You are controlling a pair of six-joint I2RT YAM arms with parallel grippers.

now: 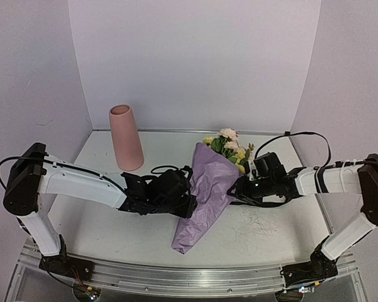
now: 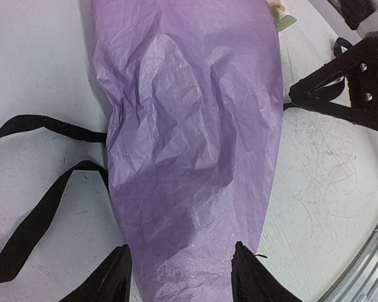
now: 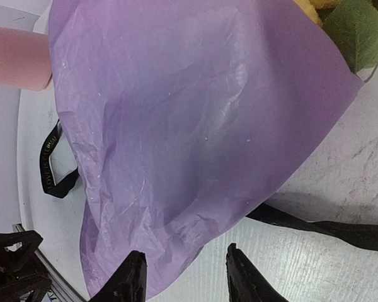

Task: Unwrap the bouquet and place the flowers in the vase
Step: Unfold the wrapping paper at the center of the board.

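The bunch of flowers in crinkly lilac paper (image 1: 209,189) lies on the white tabletop (image 1: 271,236), near the tall pink vase (image 1: 126,138). The left gripper (image 2: 179,280) and the right gripper (image 3: 186,277) are both spread apart over the paper. It looks light, soft and easy to rip, so pinch a loose edge gently.

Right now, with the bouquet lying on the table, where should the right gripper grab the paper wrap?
Probably the paper wrap's free long edge facing the right gripper, approached low from the right. The cone lies flat on the table, and that edge looks slightly lifted, with shadow beneath it.
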